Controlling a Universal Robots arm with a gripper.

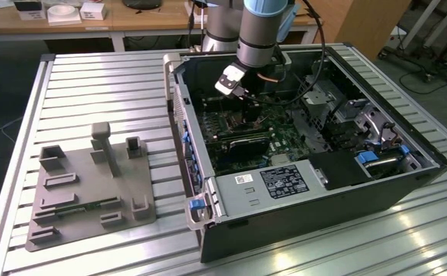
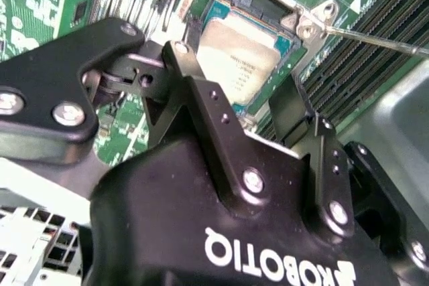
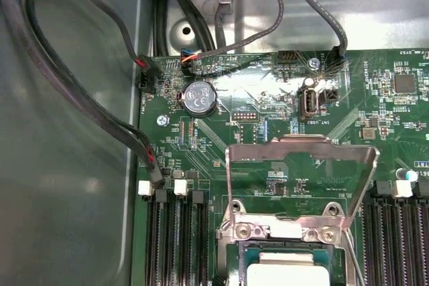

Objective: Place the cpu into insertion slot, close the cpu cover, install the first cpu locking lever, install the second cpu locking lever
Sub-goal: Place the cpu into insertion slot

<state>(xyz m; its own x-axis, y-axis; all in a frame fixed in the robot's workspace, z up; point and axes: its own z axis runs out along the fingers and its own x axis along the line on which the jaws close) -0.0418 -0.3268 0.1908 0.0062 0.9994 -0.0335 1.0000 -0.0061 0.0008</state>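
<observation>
Arm (image 1: 258, 34) points down into case (image 1: 300, 207), tool (image 1: 251, 119) above cpu (image 3: 288, 274) (cpu cover (image 3: 301, 152) upright)

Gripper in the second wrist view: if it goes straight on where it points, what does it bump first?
Probably the cpu, lying in the slot just ahead of the gripper and its open jaws. The gap between them is hard to judge.
</observation>
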